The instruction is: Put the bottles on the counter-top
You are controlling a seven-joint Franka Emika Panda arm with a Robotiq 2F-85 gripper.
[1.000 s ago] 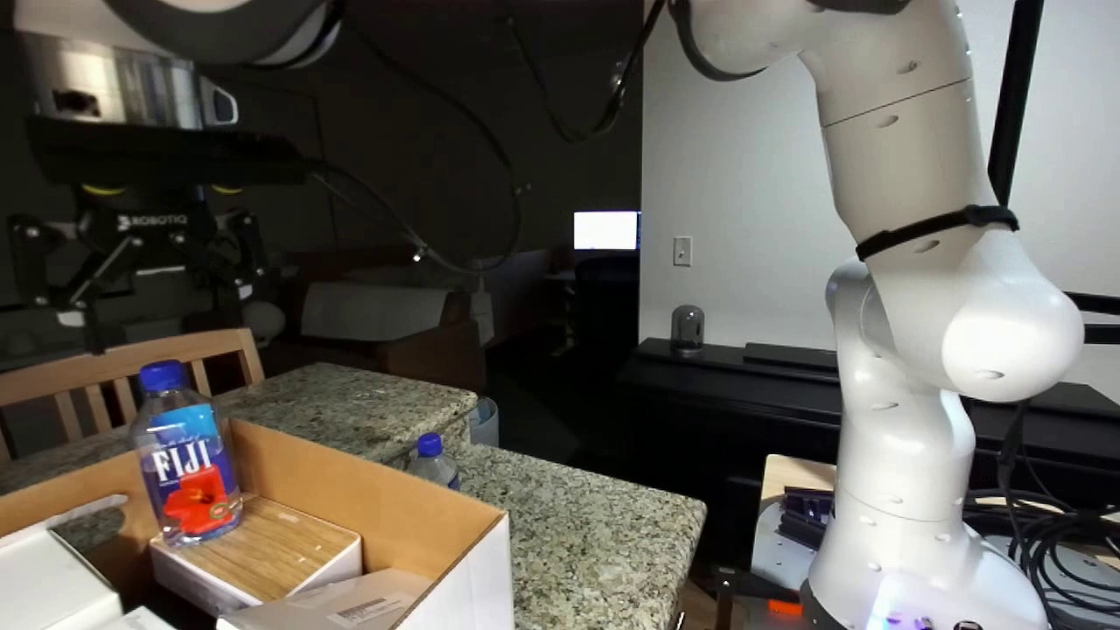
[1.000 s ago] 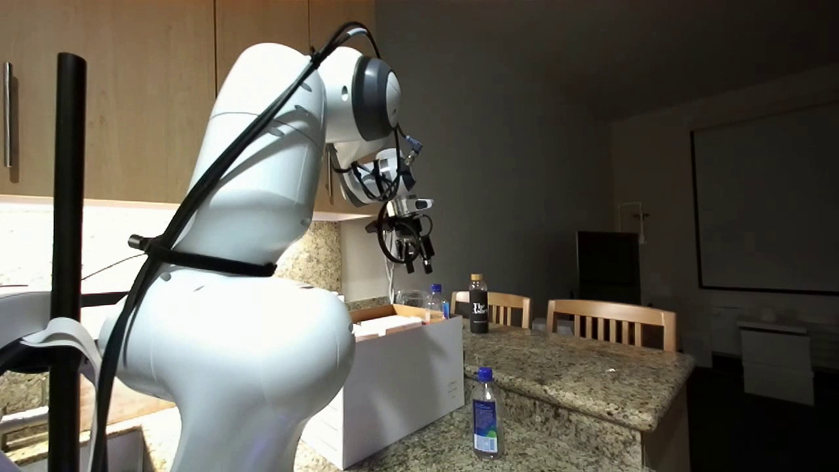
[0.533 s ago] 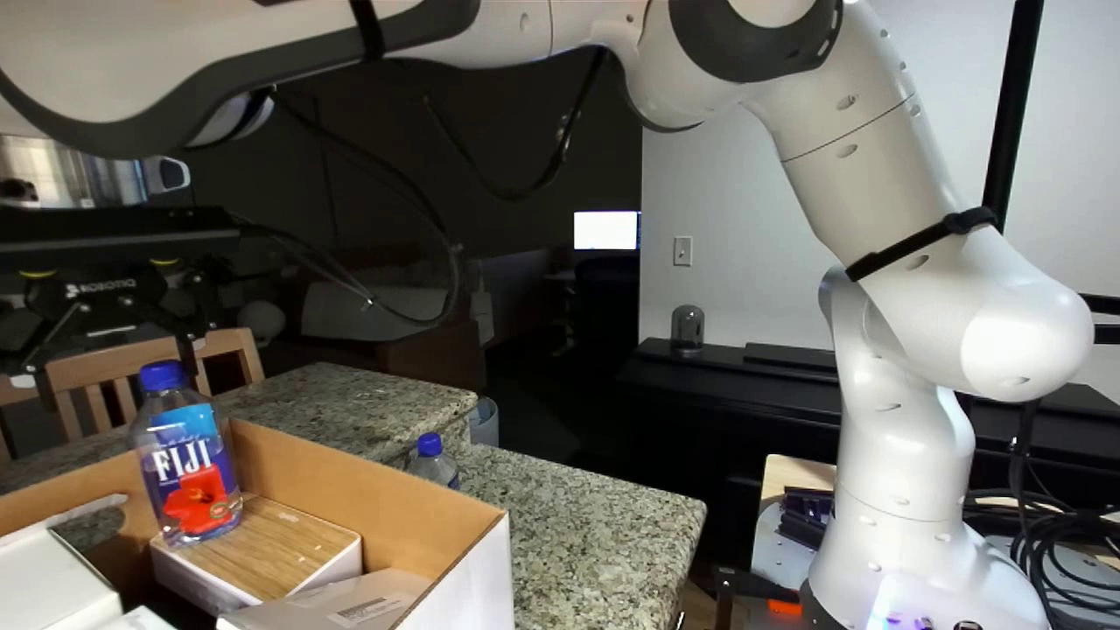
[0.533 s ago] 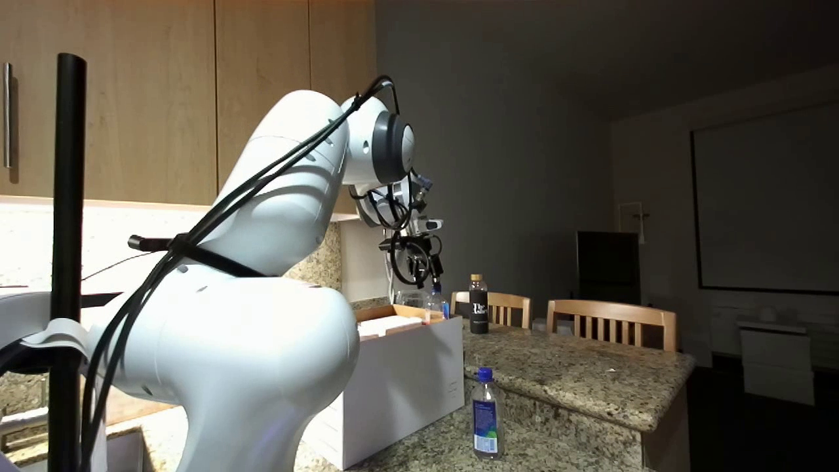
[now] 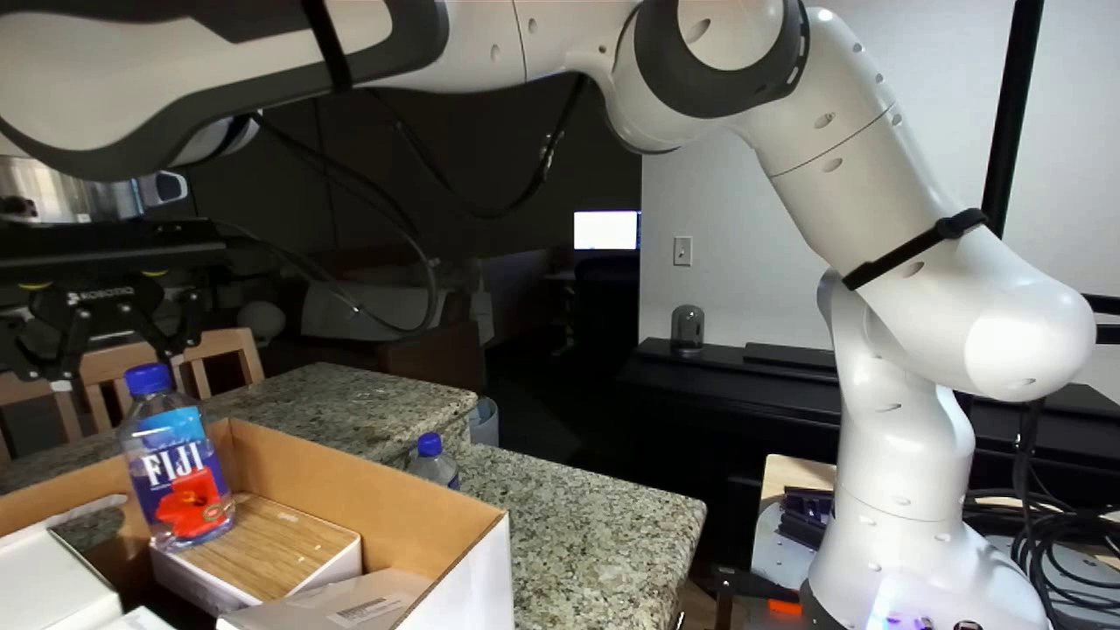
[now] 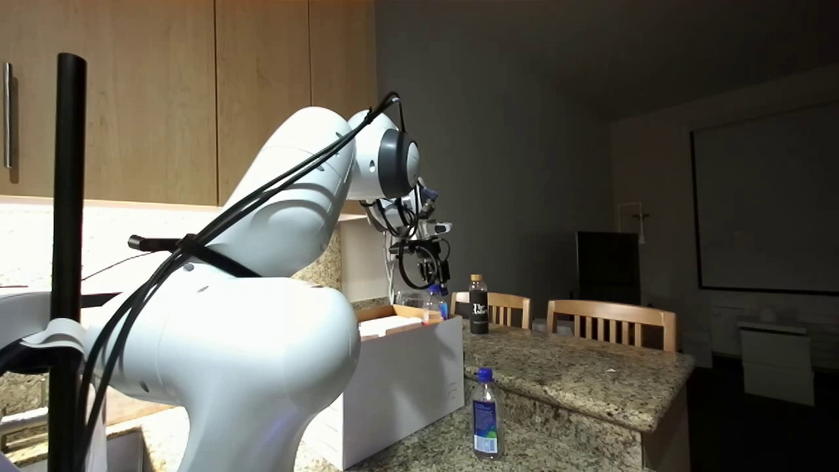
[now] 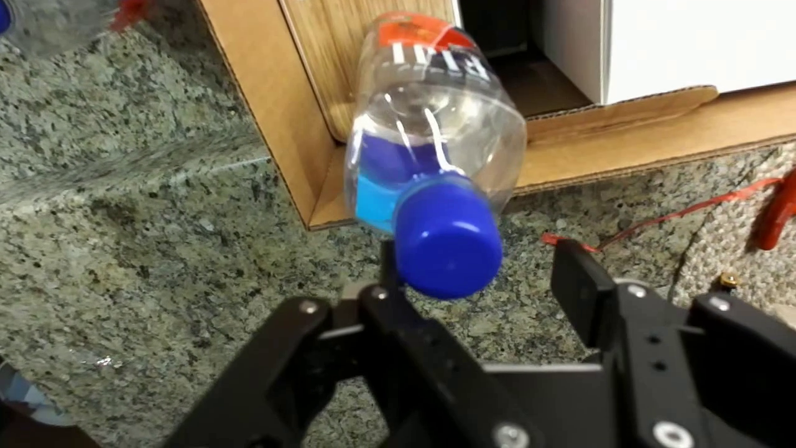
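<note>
A clear bottle (image 5: 179, 477) with a blue cap and a FIJI label stands, leaning a little, on a wood-patterned box inside the cardboard box (image 6: 406, 387). In the wrist view its cap lies between the fingers of my gripper (image 7: 479, 264). The left finger is against or very close to the cap; a clear gap separates the cap from the right finger (image 7: 581, 292). My jaws are partly open and hold nothing firmly. Another bottle (image 6: 485, 419) is upright on the lower granite counter-top (image 5: 604, 542), outside the box; the wrist view shows part of this bottle (image 7: 56, 25) at its corner.
White boxes (image 5: 48, 582) fill part of the cardboard box, whose walls surround the leaning bottle. A raised granite ledge (image 6: 564, 367) carries a dark bottle with a cork-coloured cap (image 6: 478, 314). Wooden chairs (image 6: 616, 318) stand behind it. A red cord (image 7: 696, 208) lies beside the box.
My gripper has come down from above to the level of the bottle's cap, and its jaws have narrowed. The bottle in the box has shifted slightly and tipped towards the left in an exterior view.
</note>
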